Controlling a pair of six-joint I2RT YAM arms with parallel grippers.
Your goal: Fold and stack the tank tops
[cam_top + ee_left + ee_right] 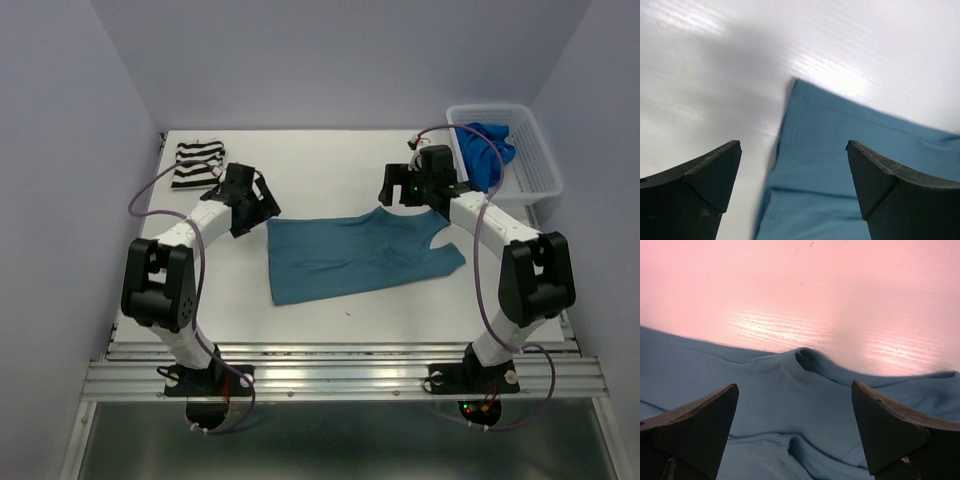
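While the teal tank top [355, 255] is lying spread flat in the middle of the table [330, 160], both arms are hovering at its far edge. The left gripper [262, 208] is hanging over the far left corner, fingers wide and holding nothing. The right gripper [402, 190] is gaping just as wide, empty, above the strap end. The striped top [197, 163] is sitting folded small at far left, and the royal blue top [485, 150] is lying bunched in the white basket [537, 170].

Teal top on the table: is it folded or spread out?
Spread out: the teal top lies flat on the table, whole outline showing, hem at one end, straps at the other.
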